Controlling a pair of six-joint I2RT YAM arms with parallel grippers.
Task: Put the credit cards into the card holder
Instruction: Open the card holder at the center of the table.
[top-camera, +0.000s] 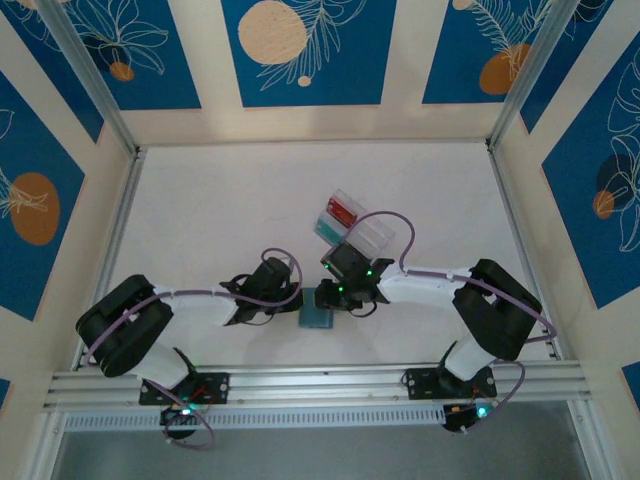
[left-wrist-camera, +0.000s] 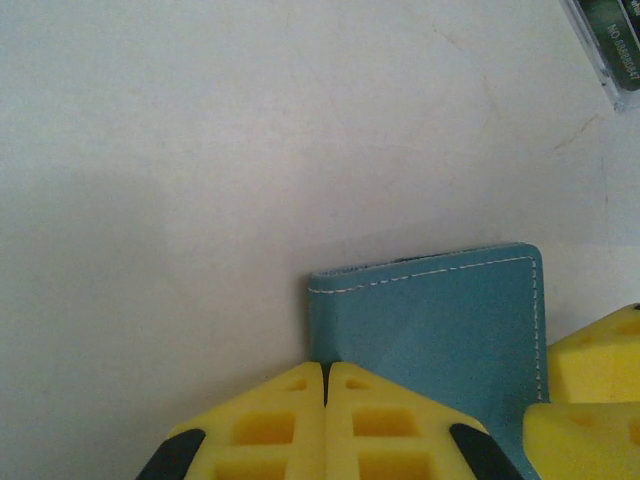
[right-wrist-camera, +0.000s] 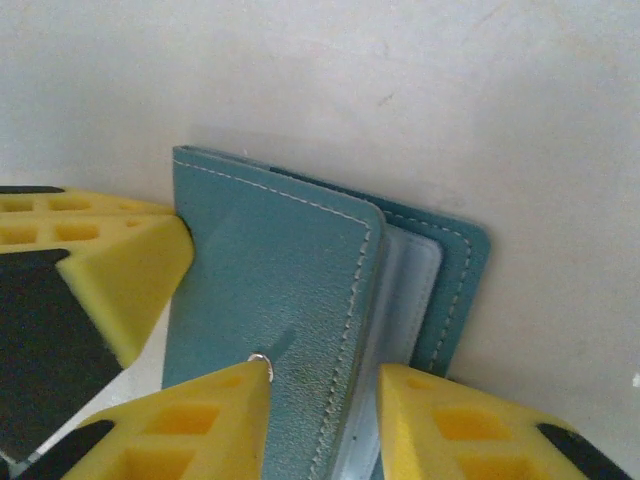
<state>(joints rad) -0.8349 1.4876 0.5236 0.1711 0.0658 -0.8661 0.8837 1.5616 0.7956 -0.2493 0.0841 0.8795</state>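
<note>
On the table (top-camera: 230, 220) you have the left gripper (left-wrist-camera: 325, 372), jaws closed together, touching the left edge of the card holder (top-camera: 316, 314), and the right gripper (right-wrist-camera: 325, 372), jaws narrowly parted, astride the free edge of its top flap, so the blue-grey holder lies slightly agape between both.

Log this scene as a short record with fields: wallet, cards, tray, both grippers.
wallet: blue, on the table, cover partly lifted, clear sleeves showing
left gripper: shut, tips at the wallet's corner
right gripper: jaws apart, astride the cover's edge
tray: clear, beyond the wallet
cards: red card and teal card in the tray
</note>
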